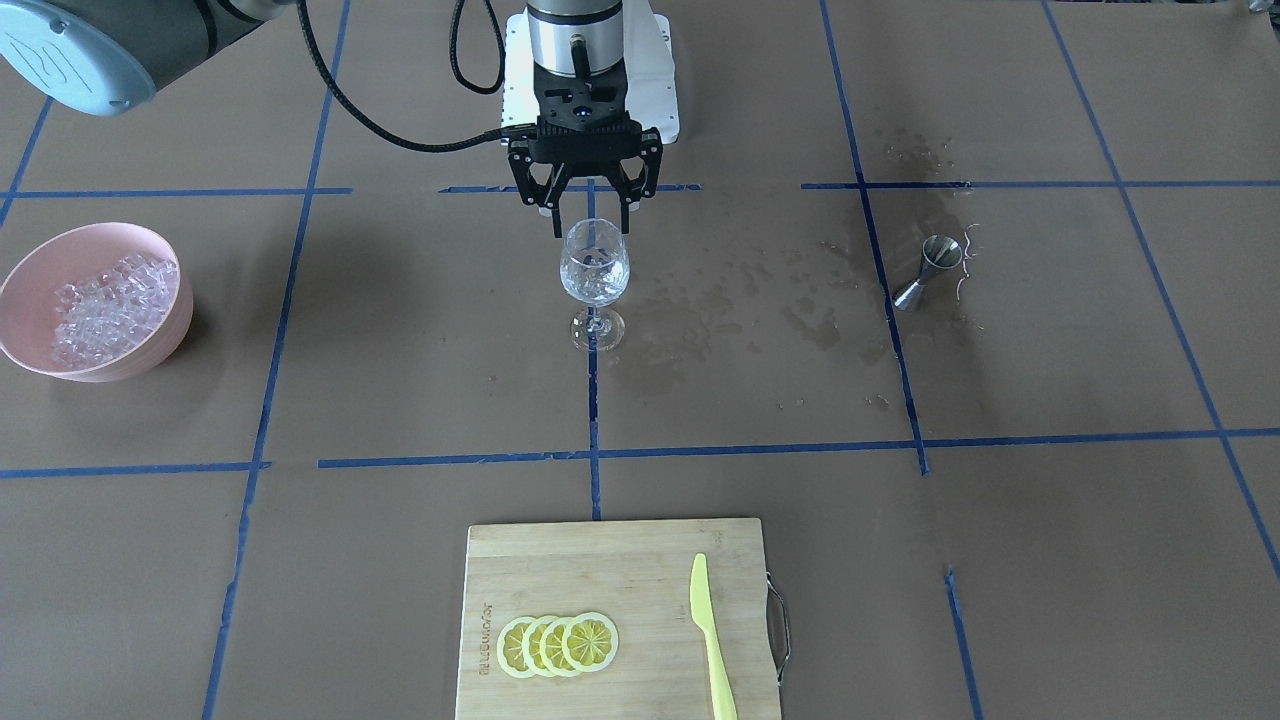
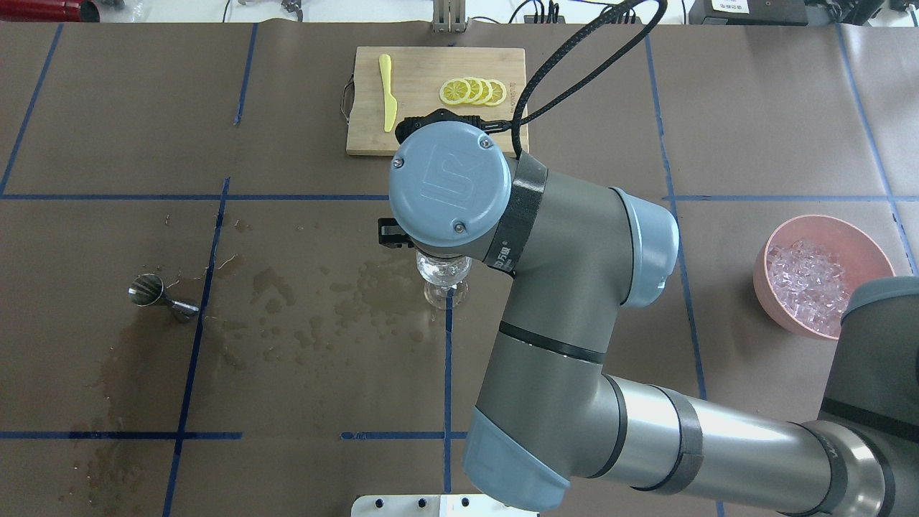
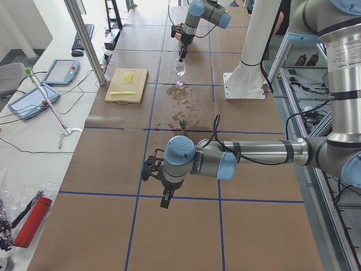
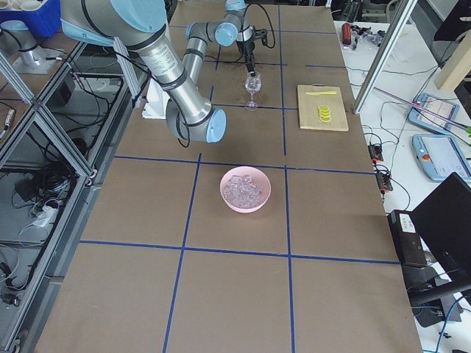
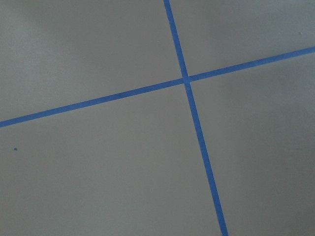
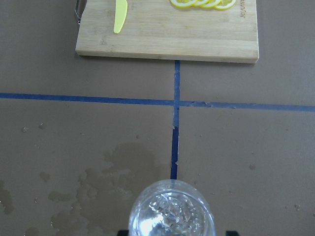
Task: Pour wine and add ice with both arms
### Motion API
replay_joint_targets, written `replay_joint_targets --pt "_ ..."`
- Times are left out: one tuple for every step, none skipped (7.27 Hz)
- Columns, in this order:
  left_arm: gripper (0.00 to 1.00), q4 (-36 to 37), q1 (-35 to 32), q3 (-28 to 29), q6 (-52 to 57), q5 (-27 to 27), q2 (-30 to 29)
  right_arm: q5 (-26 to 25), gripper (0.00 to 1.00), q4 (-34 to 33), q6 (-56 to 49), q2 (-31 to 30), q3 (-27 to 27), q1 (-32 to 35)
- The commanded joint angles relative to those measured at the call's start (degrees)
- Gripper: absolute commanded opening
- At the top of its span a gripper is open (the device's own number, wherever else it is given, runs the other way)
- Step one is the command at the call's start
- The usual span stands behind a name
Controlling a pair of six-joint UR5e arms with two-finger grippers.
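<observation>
Exterior front-facing view: the ice [image 1: 112, 303] lies mostly as a heap of clear cubes in a pink bowl [image 1: 176, 334] on the robot's right. A few cubes already sit in the stemmed glass [image 1: 594, 276] at the table's [image 1: 400, 360] centre.

The right gripper [image 1: 589, 224] hangs directly over the glass rim with its fingers spread and nothing between them. Whether the tips clear the rim cannot be told.

The main risk looks like a sideways move before lifting. A fingertip could clip the rim and topple the tall, thin-stemmed glass. Wet patches [image 1: 740, 310] darken the paper beside its foot, so it may also slide.

A metal jigger [image 1: 928, 270] stands upright in the wet area (well apart from the glass).

Straight up seems the safest way out, and the stretch between glass and bowl looks open.

The cutting board [image 1: 610, 560], with lemon slices [image 1: 558, 643] and a yellow knife [image 1: 712, 640], sits at the far edge.

The left gripper [image 3: 163, 197] hangs over bare paper far off, and whether it is spread or closed cannot be told.
</observation>
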Motion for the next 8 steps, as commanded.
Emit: replay_joint_targets --pt "1.00 0.00 0.00 0.00 0.00 0.00 -0.01 1.72 0.90 -0.33 -3.73 -0.88 0.55 2.56" --pt "1.00 0.00 0.00 -0.09 0.00 0.00 -0.01 4.60 0.98 -0.42 -6.54 -3.58 2.73 5.54" --pt "1.00 0.00 0.09 -0.09 0.00 -0.09 -0.01 7.50 0.99 -0.33 -11.70 -8.13 6.75 8.70" --pt "1.00 0.00 0.00 -0.09 0.00 -0.09 -0.01 10.67 0.99 -0.07 -17.67 -12.70 9.58 12.39" --pt "1.00 0.00 0.00 -0.18 0.00 -0.09 -0.01 13.22 0.99 0.28 -23.47 -15.53 10.30 15.65" --pt "1.00 0.00 0.09 -0.26 0.00 -0.09 -0.09 14.81 0.99 0.54 -29.45 -18.95 10.40 18.72" --pt "1.00 0.09 0.09 -0.35 0.00 0.00 -0.18 17.27 0.99 3.24 -35.34 -23.60 10.40 22.50" --pt "1.00 0.09 0.00 -0.44 0.00 -0.09 -0.18 21.64 0.99 10.23 -41.92 -31.30 10.31 27.41"
